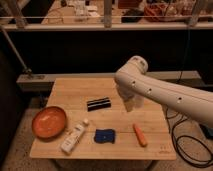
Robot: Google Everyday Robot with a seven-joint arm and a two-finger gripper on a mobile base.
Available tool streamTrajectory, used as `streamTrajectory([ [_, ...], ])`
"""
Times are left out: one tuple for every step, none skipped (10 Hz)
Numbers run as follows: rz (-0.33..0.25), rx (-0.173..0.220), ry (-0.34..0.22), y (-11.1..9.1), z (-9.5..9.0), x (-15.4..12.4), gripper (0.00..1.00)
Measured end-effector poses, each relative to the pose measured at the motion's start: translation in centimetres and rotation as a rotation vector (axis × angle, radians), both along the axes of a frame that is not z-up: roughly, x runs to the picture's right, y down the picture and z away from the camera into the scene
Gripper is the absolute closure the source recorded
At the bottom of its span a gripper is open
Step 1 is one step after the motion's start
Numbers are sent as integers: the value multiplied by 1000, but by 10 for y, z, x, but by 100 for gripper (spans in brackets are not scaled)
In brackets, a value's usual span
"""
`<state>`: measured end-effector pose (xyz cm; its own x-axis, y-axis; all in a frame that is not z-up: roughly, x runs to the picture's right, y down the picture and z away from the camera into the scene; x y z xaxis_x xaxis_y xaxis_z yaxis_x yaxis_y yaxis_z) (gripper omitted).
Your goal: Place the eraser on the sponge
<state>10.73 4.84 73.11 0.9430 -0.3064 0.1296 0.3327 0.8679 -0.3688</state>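
Observation:
The eraser [99, 103], a black block with a thin white stripe, lies flat near the middle of the wooden table [70, 92]. In front of it, close to the table's front edge, lies the sponge [105, 135], a small flat dark-blue pad. My white arm reaches in from the right, and the gripper [131, 103] hangs down from it just right of the eraser, above the tabletop and apart from the block. Nothing shows in its grasp.
An orange bowl [49, 121] sits at the table's front left. A white bottle [74, 138] lies between the bowl and the sponge. An orange carrot-shaped stick [140, 134] lies right of the sponge. Cables trail on the floor at right.

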Motion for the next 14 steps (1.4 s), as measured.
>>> streamTrajectory([
  [-6, -1, -7, 1, 5, -1, 20],
  [-15, -1, -14, 1, 9, -6, 20],
  [-27, -1, -25, 0, 13, -16, 20],
  [-35, -1, -31, 0, 17, -18, 20],
  [-42, -3, -36, 0, 22, -19, 20],
  [-56, -4, -46, 1, 27, -23, 20],
  [-66, -5, -53, 2, 31, -26, 20],
  [-72, -5, -57, 1, 34, -28, 20],
  [-81, -6, -63, 2, 38, -30, 20],
  [-97, -9, -74, 2, 44, -35, 20],
  [-108, -11, -81, 3, 48, -38, 20],
  [-116, -13, -86, 3, 51, -39, 20],
  [-124, -16, -92, 4, 54, -40, 20],
  [-133, -19, -98, 6, 58, -43, 20],
])
